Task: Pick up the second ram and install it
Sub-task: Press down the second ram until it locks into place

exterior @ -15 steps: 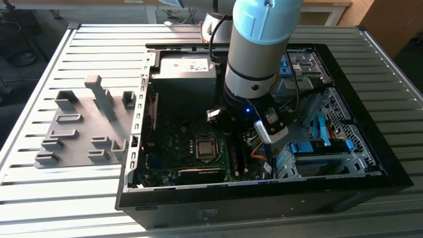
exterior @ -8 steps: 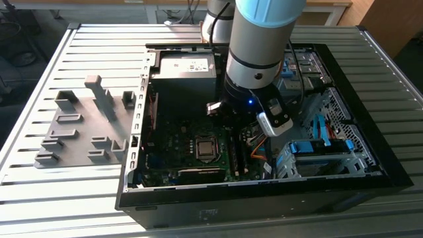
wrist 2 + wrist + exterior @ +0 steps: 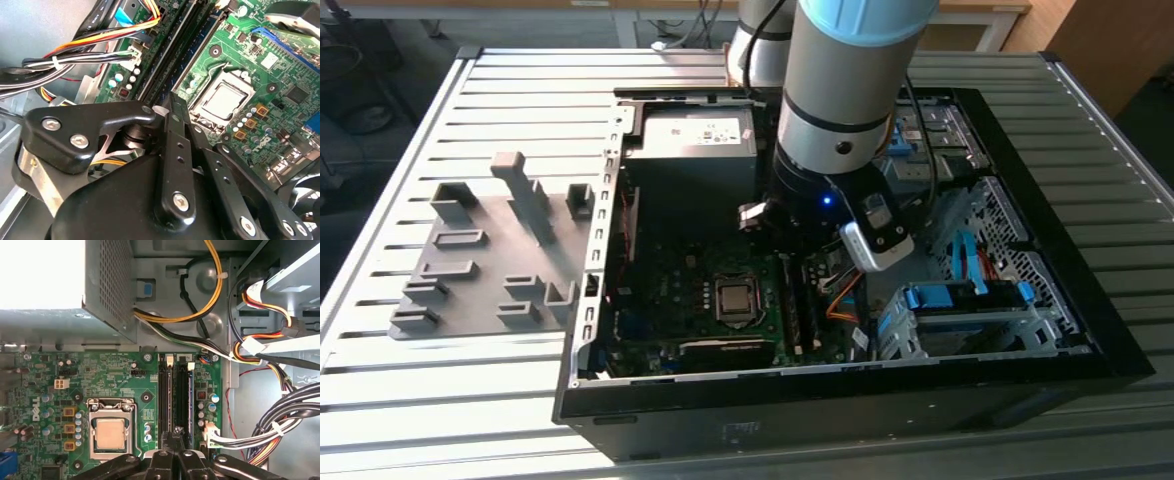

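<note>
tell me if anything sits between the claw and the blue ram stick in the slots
Nothing visible does. The claw hangs right over the second ram, which stands in a motherboard slot. The cables lie off to the side, not across it.

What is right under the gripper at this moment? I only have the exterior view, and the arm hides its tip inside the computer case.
Observer: In the first wrist view the gripper sits over the end of the two memory slots, next to the processor socket.
Operator: Is anything in those slots?
Observer: A blue board edge, likely the second ram, runs along the slot farther from the socket. I cannot tell whether it is fully seated.
Operator: Are any cables close to it?
Observer: Yes. A white connector with its cable bundle sits just beyond that slot, on the side away from the socket.
</note>
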Controlling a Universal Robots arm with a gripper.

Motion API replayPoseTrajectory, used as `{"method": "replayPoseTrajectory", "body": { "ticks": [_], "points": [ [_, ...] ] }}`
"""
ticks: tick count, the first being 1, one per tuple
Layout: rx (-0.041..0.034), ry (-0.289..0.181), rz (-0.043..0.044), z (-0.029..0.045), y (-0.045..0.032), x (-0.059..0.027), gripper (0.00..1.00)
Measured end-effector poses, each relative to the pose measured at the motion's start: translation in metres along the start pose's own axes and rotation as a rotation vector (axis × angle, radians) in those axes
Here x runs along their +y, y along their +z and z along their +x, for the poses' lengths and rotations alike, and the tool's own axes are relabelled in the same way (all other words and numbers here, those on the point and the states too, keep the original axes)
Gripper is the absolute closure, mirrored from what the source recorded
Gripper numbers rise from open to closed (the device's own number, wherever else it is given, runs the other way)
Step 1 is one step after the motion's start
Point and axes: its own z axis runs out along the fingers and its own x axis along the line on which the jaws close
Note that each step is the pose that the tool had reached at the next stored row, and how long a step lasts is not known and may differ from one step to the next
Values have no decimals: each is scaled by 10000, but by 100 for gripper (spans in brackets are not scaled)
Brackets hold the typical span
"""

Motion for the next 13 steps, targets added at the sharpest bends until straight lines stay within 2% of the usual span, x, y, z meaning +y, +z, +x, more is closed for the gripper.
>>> {"method": "replayPoseTrajectory", "body": {
  "ticks": [5,11,13],
  "points": [
    [1,1,2,-7,16,10,89],
    [1,1,2,-8,108,17,89],
    [1,2,9,-8,116,5,89]
  ]
}}
